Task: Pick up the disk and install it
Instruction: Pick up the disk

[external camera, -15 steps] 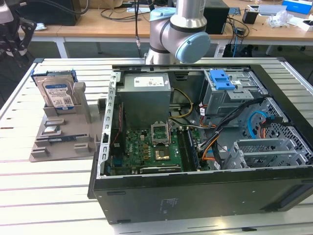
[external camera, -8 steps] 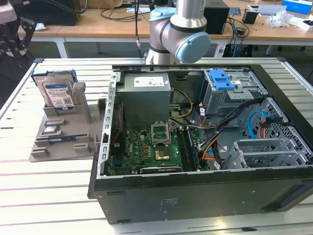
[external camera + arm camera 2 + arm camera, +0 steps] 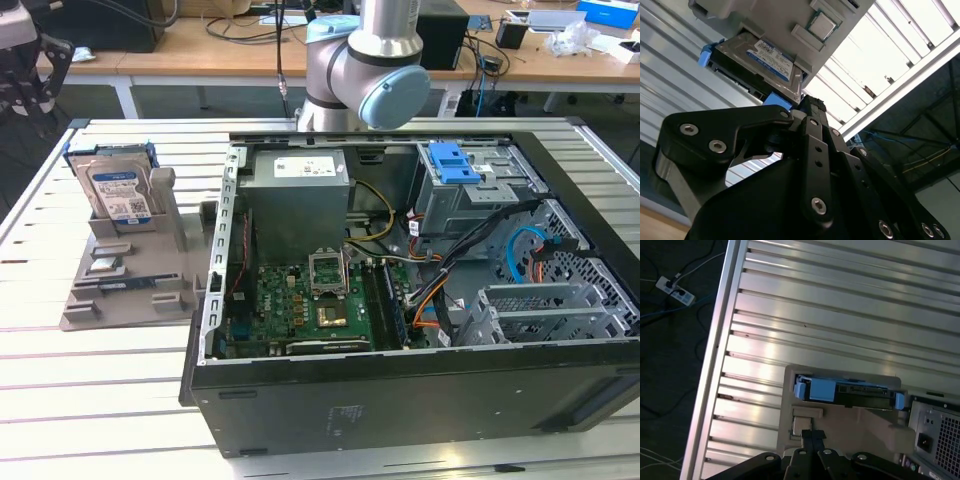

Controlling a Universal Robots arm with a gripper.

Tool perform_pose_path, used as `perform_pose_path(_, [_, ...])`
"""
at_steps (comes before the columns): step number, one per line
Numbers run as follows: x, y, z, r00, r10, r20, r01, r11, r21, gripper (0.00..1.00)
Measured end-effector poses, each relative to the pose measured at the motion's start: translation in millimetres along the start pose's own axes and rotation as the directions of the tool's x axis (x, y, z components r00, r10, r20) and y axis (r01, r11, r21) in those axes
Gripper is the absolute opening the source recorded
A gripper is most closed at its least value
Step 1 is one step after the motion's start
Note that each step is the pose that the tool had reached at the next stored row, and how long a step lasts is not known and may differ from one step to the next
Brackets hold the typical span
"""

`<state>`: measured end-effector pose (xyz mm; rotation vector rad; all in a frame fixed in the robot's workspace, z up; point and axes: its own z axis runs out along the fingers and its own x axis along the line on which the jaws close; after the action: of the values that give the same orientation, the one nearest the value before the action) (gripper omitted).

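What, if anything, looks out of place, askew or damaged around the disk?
Nothing stands out. The disk stands on edge in its slot of the grey holder, its blue rails in place, with no damage that shows. The open computer case lies flat on the slatted table.

the disk is silver metal with blue plastic rails, its holder matt grey, the table glossy ribbed metal.

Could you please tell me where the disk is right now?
The disk stands upright in the grey holder on the exterior view's left, beside the open computer case.
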<state>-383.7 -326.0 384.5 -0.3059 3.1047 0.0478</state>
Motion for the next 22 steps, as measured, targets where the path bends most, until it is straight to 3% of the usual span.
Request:
perform_pose_path(15, [0.0,0.0,0.0,0.9963,-0.086,-0.0023,0.086,0.9963,-0.0022,0.11])
perform_pose_path(19, [0.0,0.0,0.0,0.9907,-0.136,-0.0036,0.136,0.9907,-0.0036,0.11])
perform_pose_path(22, [0.0,0.0,0.0,0.9834,-0.182,-0.0047,0.182,0.9834,-0.0049,0.11])
